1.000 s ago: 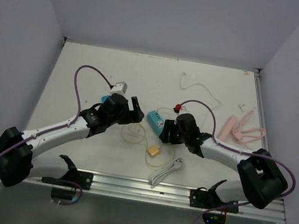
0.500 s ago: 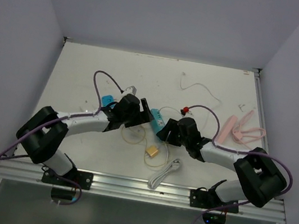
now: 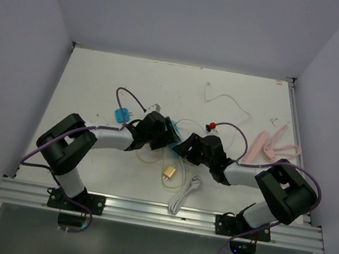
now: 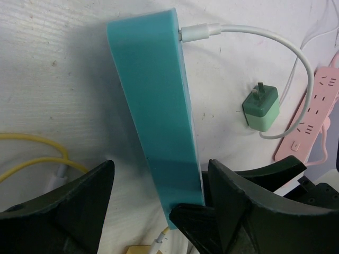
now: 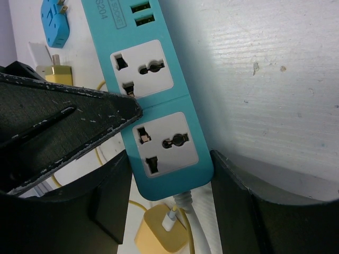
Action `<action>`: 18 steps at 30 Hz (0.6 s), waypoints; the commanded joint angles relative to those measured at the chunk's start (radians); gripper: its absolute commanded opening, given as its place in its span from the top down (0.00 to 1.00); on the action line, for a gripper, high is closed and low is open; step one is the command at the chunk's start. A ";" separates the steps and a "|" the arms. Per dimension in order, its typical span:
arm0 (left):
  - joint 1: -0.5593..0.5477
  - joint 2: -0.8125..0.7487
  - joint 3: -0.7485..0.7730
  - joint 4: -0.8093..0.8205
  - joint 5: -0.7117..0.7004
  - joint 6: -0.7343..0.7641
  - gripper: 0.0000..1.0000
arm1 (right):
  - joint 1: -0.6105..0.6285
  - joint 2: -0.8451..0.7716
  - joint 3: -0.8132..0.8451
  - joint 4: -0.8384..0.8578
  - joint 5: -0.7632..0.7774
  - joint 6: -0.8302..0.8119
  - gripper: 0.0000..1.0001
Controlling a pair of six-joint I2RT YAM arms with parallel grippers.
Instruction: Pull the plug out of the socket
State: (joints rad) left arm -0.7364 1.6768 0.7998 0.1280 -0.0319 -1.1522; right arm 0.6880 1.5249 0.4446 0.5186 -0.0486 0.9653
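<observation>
Socket: teal plastic power strip [image 3: 172,128] at mid-worktop [image 3: 131,82], between both arms; seen edge-on from the left wrist.
Plug: white USB plug [image 4: 198,33] on a white cable [image 4: 302,69], seated in the strip near the end farthest from the right gripper.
Left gripper [image 4: 159,166]: fingers spread astride the strip's middle. One fingertip touches its edge; a gap shows on the other side.
Right gripper [image 5: 170,164]: fingers clenched across the strip's width at its corded end.
Strip face: two universal sockets and two USB ports face the right wrist camera.
Nearby: green cube charger [image 4: 260,108] beside the white cable. Pink power strip [image 4: 312,114] toward the right edge. Yellow cube charger [image 5: 159,230] toward the near edge. Blue travel adapter [image 5: 55,21] toward the left edge.
</observation>
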 commanded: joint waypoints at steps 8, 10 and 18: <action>-0.011 0.017 0.012 0.084 -0.026 -0.046 0.50 | 0.019 0.007 -0.017 -0.023 0.026 -0.011 0.98; -0.009 0.027 0.027 0.079 -0.028 -0.046 0.55 | 0.028 0.001 -0.014 -0.028 0.035 -0.016 0.94; -0.009 0.032 0.041 0.052 -0.042 -0.029 0.78 | 0.042 -0.054 -0.009 -0.077 0.046 -0.049 0.45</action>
State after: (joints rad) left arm -0.7422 1.7008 0.8127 0.1711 -0.0322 -1.2030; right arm 0.7082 1.5093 0.4381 0.5110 -0.0105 0.9600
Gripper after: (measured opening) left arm 0.406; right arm 0.588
